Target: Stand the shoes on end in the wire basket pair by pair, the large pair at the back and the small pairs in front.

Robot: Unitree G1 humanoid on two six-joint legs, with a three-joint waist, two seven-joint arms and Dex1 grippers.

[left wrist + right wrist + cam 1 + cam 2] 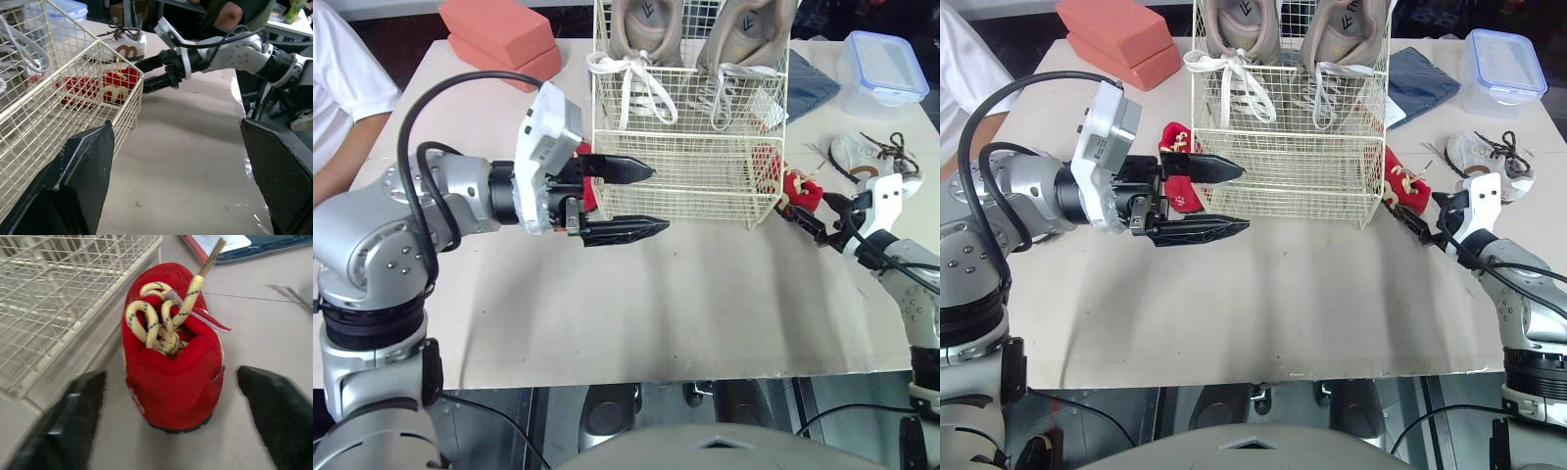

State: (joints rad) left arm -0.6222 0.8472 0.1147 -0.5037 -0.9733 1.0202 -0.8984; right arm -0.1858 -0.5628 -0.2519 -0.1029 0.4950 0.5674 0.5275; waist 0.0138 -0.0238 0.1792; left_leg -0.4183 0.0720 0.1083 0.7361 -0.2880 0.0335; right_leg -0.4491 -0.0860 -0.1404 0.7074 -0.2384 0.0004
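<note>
**A:** Two large beige shoes [644,27] stand on end at the back of the wire basket [685,186], laces hanging over the wire. What else do the head views give?

**B:** The left hand [660,200] hovers at the basket's front left corner, fingers well apart, holding nothing. A red shoe [1183,194] lies just beside the basket's left wall. A second red shoe [803,189] sits by the front right corner, and the right hand [815,217] reaches at it, spread wide.

**A:** And farther right of the basket?

**B:** A white shoe [862,157] with dark laces on the table [656,313], plus a plastic box [881,69] and blue cloth [808,88]. Pink blocks [499,34] lie off the back left corner.

**A:** Left wrist view?

**B:** Its black fingers [78,181] stand wide, one close to the basket's front wall. Past the basket's far corner, the right hand points at the second red shoe.

**A:** Right wrist view?

**B:** That shoe, yellow-laced, sits heel-on between the wide fingers [73,423], touching neither, just beside the basket.
</note>
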